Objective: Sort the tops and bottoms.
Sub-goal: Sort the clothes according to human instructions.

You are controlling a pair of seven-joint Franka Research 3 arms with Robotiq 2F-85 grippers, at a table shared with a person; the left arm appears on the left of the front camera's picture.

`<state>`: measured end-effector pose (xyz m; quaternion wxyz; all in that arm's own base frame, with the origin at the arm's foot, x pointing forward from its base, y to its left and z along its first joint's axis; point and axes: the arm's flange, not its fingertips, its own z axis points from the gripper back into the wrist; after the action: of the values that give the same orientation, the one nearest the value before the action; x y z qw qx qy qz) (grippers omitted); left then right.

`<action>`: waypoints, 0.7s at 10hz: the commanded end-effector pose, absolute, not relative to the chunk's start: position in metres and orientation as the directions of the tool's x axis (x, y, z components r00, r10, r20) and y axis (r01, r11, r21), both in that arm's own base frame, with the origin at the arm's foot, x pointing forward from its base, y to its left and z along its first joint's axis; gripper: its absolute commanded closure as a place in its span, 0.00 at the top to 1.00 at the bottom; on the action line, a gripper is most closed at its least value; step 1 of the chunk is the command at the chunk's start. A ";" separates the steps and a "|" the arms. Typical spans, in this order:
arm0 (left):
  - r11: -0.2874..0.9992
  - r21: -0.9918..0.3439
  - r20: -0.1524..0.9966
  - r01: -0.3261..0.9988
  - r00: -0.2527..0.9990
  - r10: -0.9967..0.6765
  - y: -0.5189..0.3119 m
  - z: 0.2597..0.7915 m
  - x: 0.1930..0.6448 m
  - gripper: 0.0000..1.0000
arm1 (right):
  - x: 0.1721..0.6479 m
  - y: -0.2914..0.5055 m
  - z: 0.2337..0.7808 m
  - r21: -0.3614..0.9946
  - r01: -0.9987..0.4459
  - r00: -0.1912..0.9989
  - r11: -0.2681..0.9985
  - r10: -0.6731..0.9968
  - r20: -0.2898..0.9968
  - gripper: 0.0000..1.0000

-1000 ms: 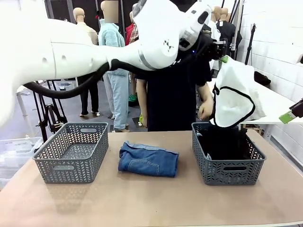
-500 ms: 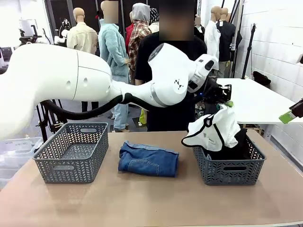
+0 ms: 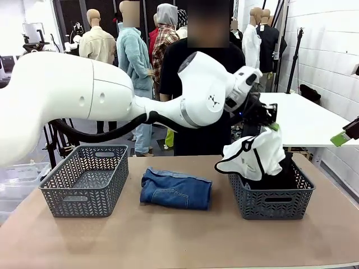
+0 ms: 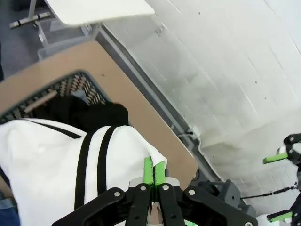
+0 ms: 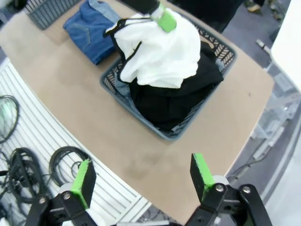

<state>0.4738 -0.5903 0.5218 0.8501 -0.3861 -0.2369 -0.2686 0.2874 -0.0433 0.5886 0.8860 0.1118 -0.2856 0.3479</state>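
Hanging from the L claw is the white top, the one w/ thin black trim. It's bunched up, its long way pointing down, & its bottom rests on the black top that lies in the R basket. One floppy bit sticks out over the basket's left rim, toward the table's middle.

The L claw is pinched tight on a fold at the very top of the white top. The left wrist view shows the two green pads pressed together w/ cloth between. So the top is right under the claw & right over the basket. I think letting go comes next, & it should drop in, tho the floppy bit may end up draped on the rim.

The R basket sits by the right edge of the table, toward the far side. Folded jeans lie in the middle of the table, just beside that basket. The L basket sits by the left edge.

The R claw is up high past the right edge, wide open, holding nothing, well apart from the cloth. So the L arm is much nearer. A person stands at the far edge behind the arm. No words or labels I can read anywhere.
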 end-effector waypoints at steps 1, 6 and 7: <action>0.506 -0.556 0.504 0.660 0.751 -0.426 -0.637 0.467 0.482 0.00 | 0.292 -0.042 0.590 -0.009 -0.670 0.602 0.742 0.551 0.578 1.00; 0.612 -0.480 0.463 0.628 0.774 -0.431 -0.665 0.393 0.515 0.00 | 0.292 -0.042 0.590 -0.009 -0.670 0.602 0.742 0.551 0.578 1.00; 0.617 -0.484 0.449 0.621 0.781 -0.434 -0.665 0.392 0.513 0.00 | 0.292 -0.042 0.590 -0.009 -0.670 0.602 0.742 0.551 0.578 1.00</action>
<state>0.5053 -0.6465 0.3857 0.8747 -0.3442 -0.1548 -0.3040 0.2876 -0.0433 0.5884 0.8860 0.1117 -0.2854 0.3478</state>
